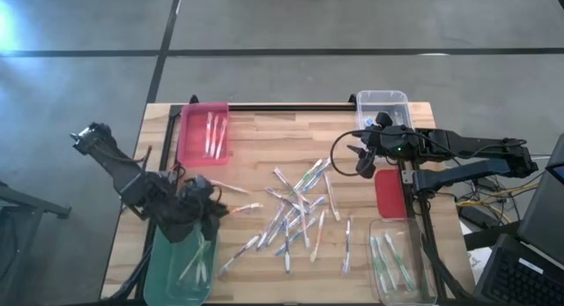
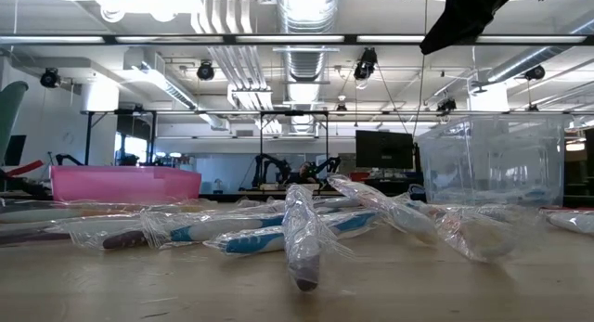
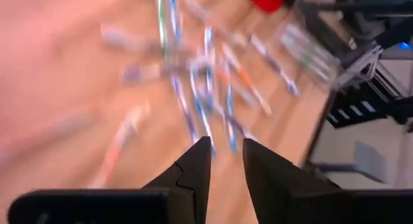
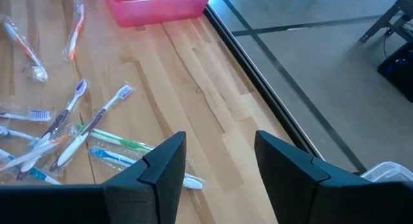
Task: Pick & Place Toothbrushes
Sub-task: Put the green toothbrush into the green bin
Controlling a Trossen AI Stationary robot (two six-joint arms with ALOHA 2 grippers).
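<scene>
the toothbrushes — thin pale sticks sealed in clear wrappers, accented blue, green, pink — are seen scattered mid-table. right pincer is held open, empty; left pincer slightly parted, empty.

No lettering, label, brand, number or sign can be read in any view: not on the wrapped toothbrushes, the pink bin, the clear bin or the wooden table.
</scene>
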